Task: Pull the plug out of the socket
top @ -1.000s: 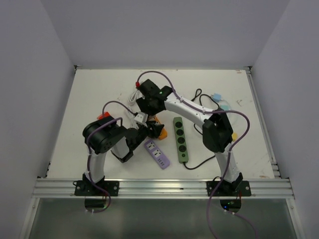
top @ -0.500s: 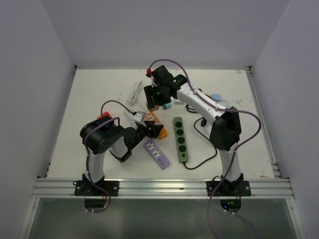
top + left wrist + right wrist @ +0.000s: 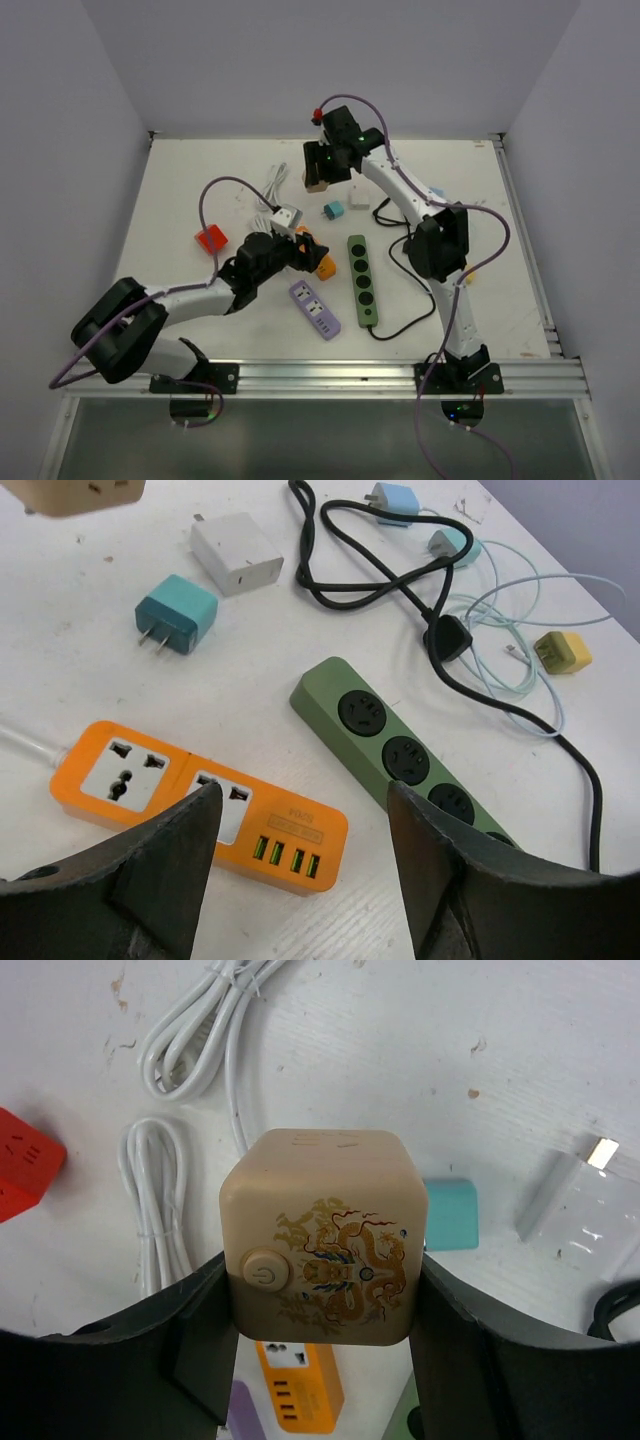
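1. Grip: right gripper clamped on beige cube plug, fingers pressed against two opposite sides.
2. Held over far part of table, seemingly raised off it.
3. Orange socket strip flat on table, well apart from plug.
4. Left gripper spread, empty, poised over strip.

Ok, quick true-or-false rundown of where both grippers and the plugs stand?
1. The right gripper is shut on the beige cube socket. True.
2. The left gripper is clamped on the orange power strip. False: it is open above the strip, holding nothing.
3. A plug sits in the green power strip. False: its visible outlets are empty.
4. The teal plug lies loose on the table. True.
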